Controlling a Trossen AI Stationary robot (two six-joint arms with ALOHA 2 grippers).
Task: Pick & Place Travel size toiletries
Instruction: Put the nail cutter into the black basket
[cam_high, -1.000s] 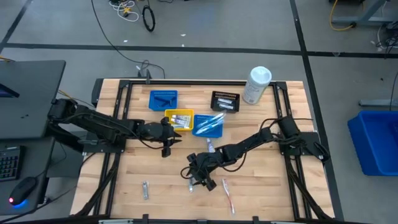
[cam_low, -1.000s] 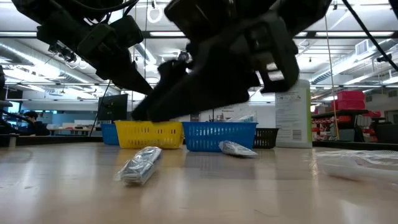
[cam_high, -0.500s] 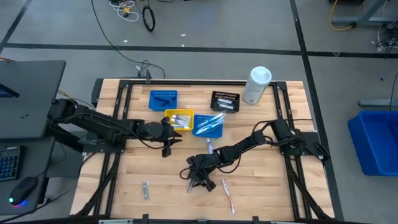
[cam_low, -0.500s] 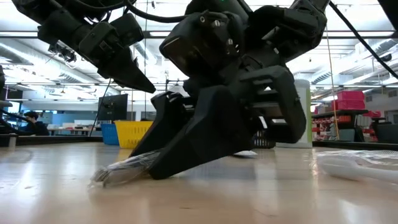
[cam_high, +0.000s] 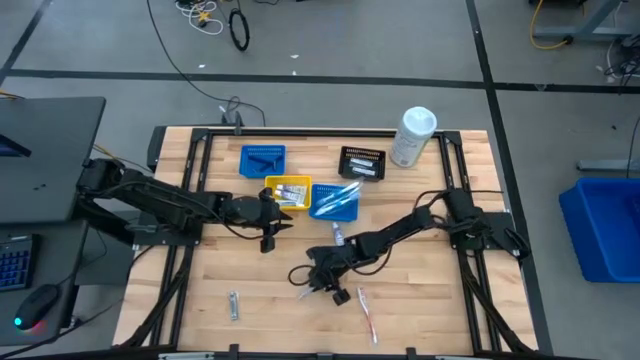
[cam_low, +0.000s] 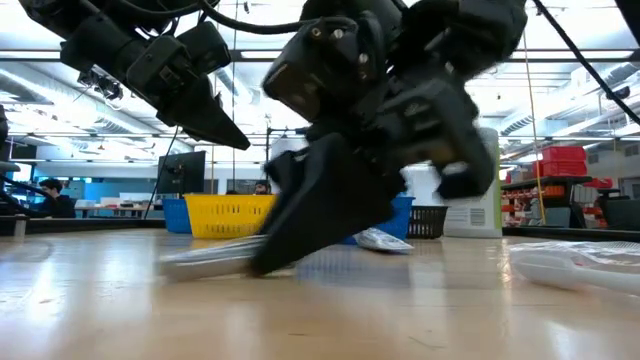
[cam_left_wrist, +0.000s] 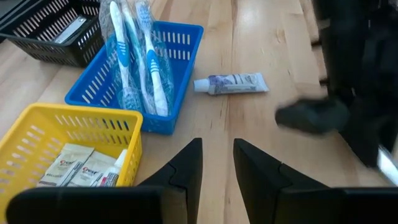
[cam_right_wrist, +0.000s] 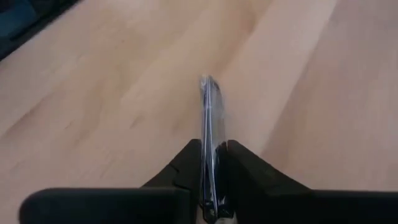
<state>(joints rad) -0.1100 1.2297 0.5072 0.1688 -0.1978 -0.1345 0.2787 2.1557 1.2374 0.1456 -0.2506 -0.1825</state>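
Observation:
My right gripper (cam_high: 308, 279) (cam_right_wrist: 209, 144) is low over the table's near middle, shut on a slim silvery packet (cam_right_wrist: 208, 102), which also shows in the low view (cam_low: 205, 262). My left gripper (cam_high: 268, 242) (cam_left_wrist: 216, 146) hangs above the table near the yellow bin (cam_high: 289, 190), its fingers a narrow gap apart and empty. A white-and-blue mini tube (cam_high: 338, 235) (cam_left_wrist: 231, 83) lies flat on the wood. A wrapped toothbrush (cam_high: 366, 310) and a small silvery item (cam_high: 233, 305) lie near the front edge. My right gripper pinches the packet between its two fingers, which press on its two flat faces at its near end (cam_right_wrist: 209, 163). The packet stands edge-on and sticks out forward past the fingertips. The fingers slant down toward the table's left. Whether its far end touches the wood, I cannot tell.
A blue bin with toothbrushes (cam_high: 335, 200), the yellow bin holding small packets, a second blue bin (cam_high: 263, 160) and a black bin (cam_high: 362, 163) stand in the far middle. A large white canister (cam_high: 413, 137) stands far right. Bare wood lies at the near left and right.
My right gripper has come down onto the silvery packet that lay flat on the table and has taken hold of it. It has then tipped and drawn back a little toward the far edge. The packet now sticks out from the fingers instead of lying loose.

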